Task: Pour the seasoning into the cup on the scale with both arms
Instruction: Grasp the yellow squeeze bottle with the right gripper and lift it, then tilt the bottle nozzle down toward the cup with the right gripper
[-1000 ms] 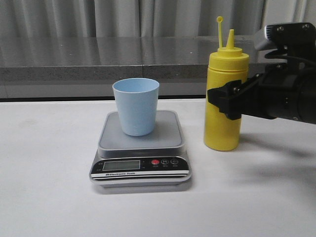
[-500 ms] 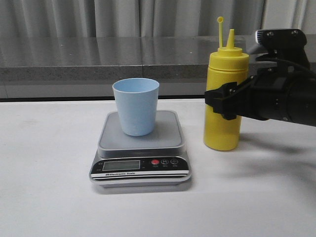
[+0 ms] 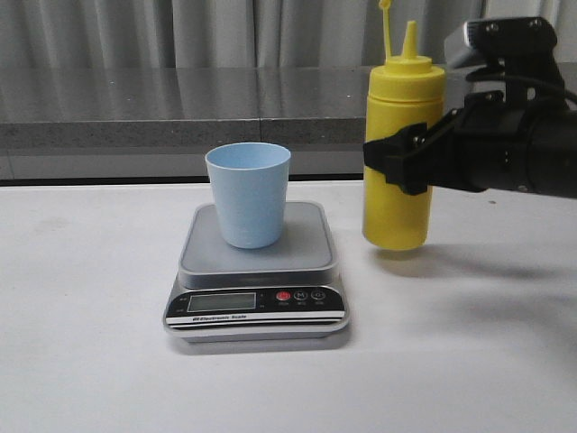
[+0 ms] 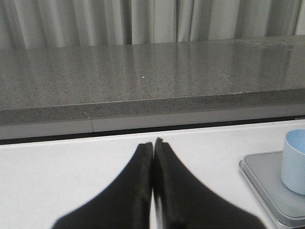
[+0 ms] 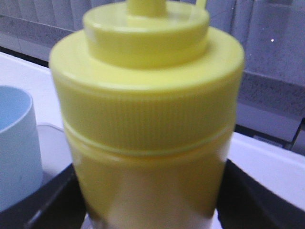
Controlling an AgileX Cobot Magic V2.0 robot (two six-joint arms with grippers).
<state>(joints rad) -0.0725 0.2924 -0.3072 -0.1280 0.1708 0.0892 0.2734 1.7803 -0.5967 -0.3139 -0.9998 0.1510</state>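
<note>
Grey curtains hang along the back of the room, and below them runs a long speckled grey stone ledge. In front of it stretches a plain white table, which carries everything else.

Coming in from the right side is the right arm, a bulky black body with dark cabling. Its right gripper is clamped around the middle of the yellow squeeze bottle, one black finger showing across the bottle's near side. That bottle stands upright but is off the table: a soft shadow lies on the white surface just under its base. It hangs just to the right of the scale, apart from it. Its cone nozzle points straight up, with the tethered cap standing on its thin strap beside it. In the right wrist view the ribbed yellow lid fills most of the picture, black fingers to either side of the bottle's body.

Near the table's middle sits the digital kitchen scale, grey platform behind, black-and-silver front facing me with its LCD display and a red button.

On the platform stands the light blue cup, upright and open-mouthed.

Only the left wrist view shows the left gripper: its two black fingers are pressed together with nothing between them, over bare table, well to the side of the scale and cup.
</note>
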